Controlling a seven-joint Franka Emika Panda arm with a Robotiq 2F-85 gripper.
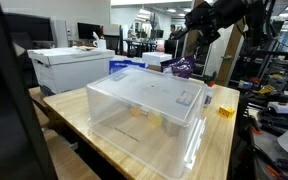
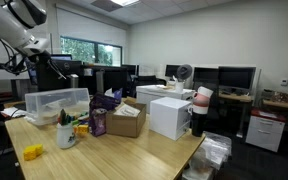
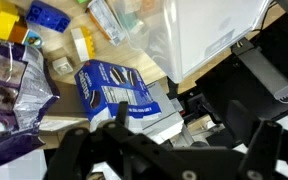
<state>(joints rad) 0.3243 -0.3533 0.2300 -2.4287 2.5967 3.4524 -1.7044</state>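
My gripper (image 3: pixel 184 140) hangs high above the wooden table (image 3: pixel 104 50), open and empty, touching nothing. Below it in the wrist view lie a blue and white carton (image 3: pixel 119 90), a purple bag (image 3: pixel 9 90), a yellow block (image 3: pixel 9 25), a blue block (image 3: pixel 49 15) and the corner of a clear plastic bin (image 3: pixel 209 30). In both exterior views the gripper (image 1: pixel 197 22) (image 2: pixel 42 55) is well above the bin (image 1: pixel 149 105) (image 2: pixel 54 103). The purple bag (image 1: pixel 181 68) (image 2: pixel 99 122) stands near the bin.
A yellow block (image 1: pixel 225 111) (image 2: pixel 31 152) lies on the table (image 1: pixel 219 145). A mug (image 2: pixel 67 135), a cardboard box (image 2: pixel 127 118) and a white box (image 2: pixel 169 115) also stand there. A white chest (image 1: pixel 69 65) sits beyond the table. Desks with monitors fill the room.
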